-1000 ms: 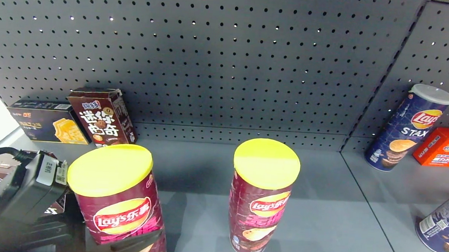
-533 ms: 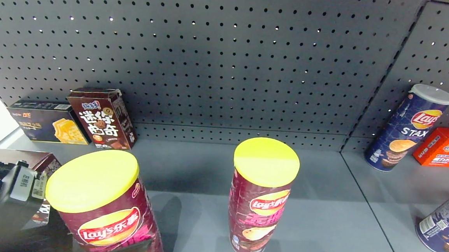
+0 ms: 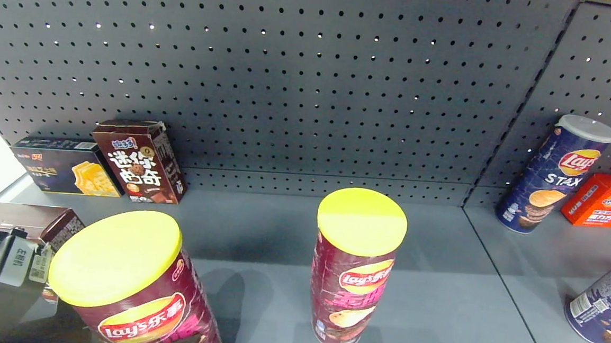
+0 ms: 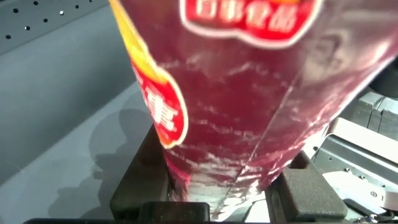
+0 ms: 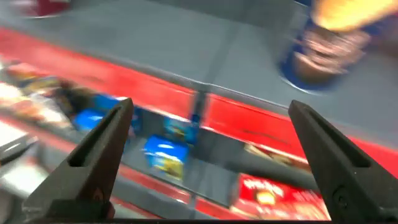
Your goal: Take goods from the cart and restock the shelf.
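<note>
A maroon chip can with a yellow lid [image 3: 134, 288] hangs tilted over the front left of the grey shelf [image 3: 435, 306]. My left gripper [image 4: 224, 193] is shut on its lower body, a dark finger [image 4: 143, 180] pressing on each side. A second, identical can [image 3: 355, 270] stands upright at the shelf's middle, well clear of the held one. My right gripper [image 5: 217, 162] is open and holds nothing. It hovers off the shelf's red front edge [image 5: 261, 118], with lower shelves of goods beneath it.
At the back left stand a dark cracker box [image 3: 67, 172] and a brown cookie box [image 3: 141, 161]; another brown box [image 3: 32, 221] sits nearer the front. The right bay holds a leaning blue can [image 3: 554, 173], an orange box [image 3: 606, 200] and a standing blue can [image 3: 605, 306]. Behind is pegboard [image 3: 310, 87].
My left arm has carried the held can leftward and nearer the shelf's front, uncovering the brown box. The standing can has not moved.
</note>
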